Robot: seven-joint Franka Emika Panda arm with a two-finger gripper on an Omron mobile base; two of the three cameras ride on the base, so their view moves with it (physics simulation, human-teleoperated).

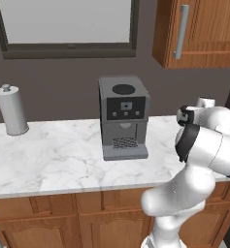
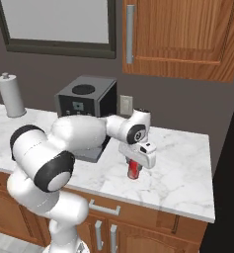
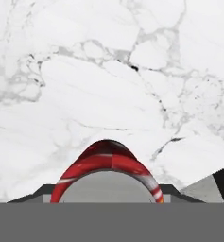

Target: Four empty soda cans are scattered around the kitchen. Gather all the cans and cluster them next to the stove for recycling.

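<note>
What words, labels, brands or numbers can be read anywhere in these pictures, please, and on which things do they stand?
None can be read.
Soda can: red with white bands, no lettering legible.
Coffee machine: a small dark display and a row of buttons, too small and blurred to read.
Paper towel roll: plain white, no print.

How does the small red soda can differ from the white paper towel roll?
The small red soda can is short; the white paper towel roll is far taller. The can sits right of the grey coffee machine, inside the shut pincer; the roll stands free on the left. Both stand upright on the white marble counter.
</note>
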